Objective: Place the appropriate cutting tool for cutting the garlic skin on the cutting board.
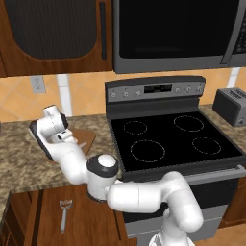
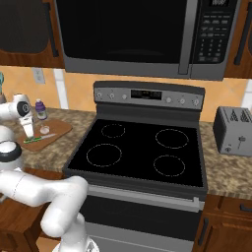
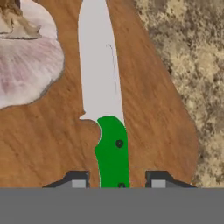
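The cutting tool (image 3: 107,109), a small knife with a green handle and a short silver blade, lies flat on the wooden cutting board (image 3: 148,113). My gripper (image 3: 118,181) stands open right over it. One fingertip is on each side of the green handle, with a gap on both sides. The garlic (image 3: 26,61) rests on the board just beside the blade. In the right base view the gripper (image 2: 28,132) points down at the knife (image 2: 34,140) on the board (image 2: 58,129), next to the garlic (image 2: 44,129). The board's corner (image 1: 85,139) shows past my arm.
A black stove (image 2: 138,147) fills the counter to the right of the board. A small bottle (image 2: 41,109) stands behind the board. A toaster (image 2: 234,130) sits at the far right. A grey forked utensil (image 1: 64,214) lies on a wooden surface below the counter edge.
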